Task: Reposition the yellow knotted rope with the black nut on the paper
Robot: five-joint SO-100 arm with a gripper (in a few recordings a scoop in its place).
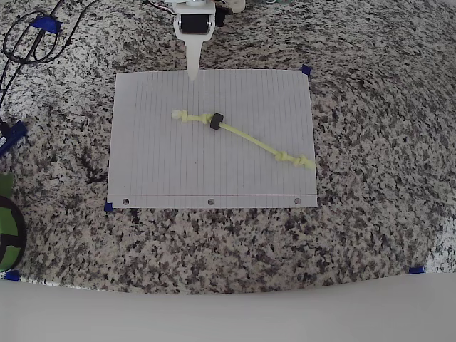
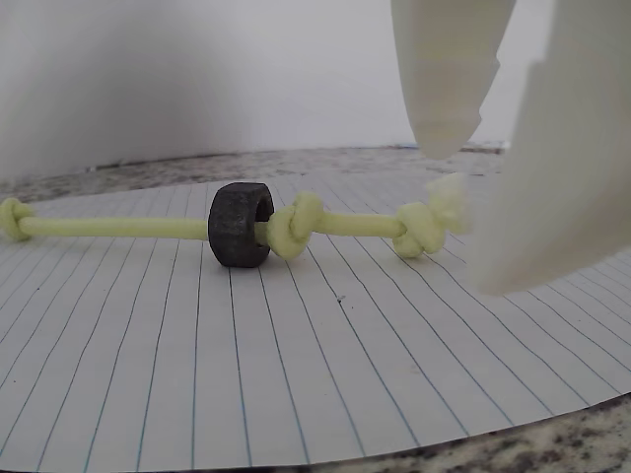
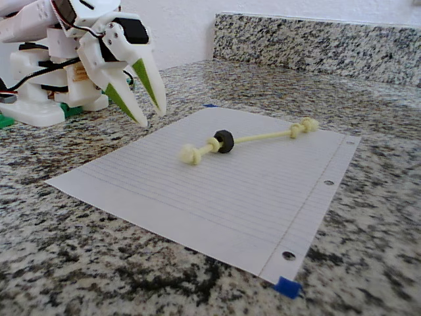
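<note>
White pincer fingers loom closest in the wrist view, spread apart with nothing between them, hanging just above the near edge of the paper. Beyond them the yellow knotted rope lies flat across the lined sheet, and the black nut sits threaded on it, resting against the inner of two knots near the rope's closer end. In the overhead view the rope runs diagonally from the upper left toward the right edge of the paper, its right frayed end about at that edge, the nut near the left end. The pincer sits at the paper's top edge, apart from the rope. In the fixed view the pincer hovers over the counter beside the sheet. By my judgement the repositioning has not begun: the rope is untouched, and reaching, pinching and shifting it all remain. No containers are present; the paper alone carries the rope and nut.
</note>
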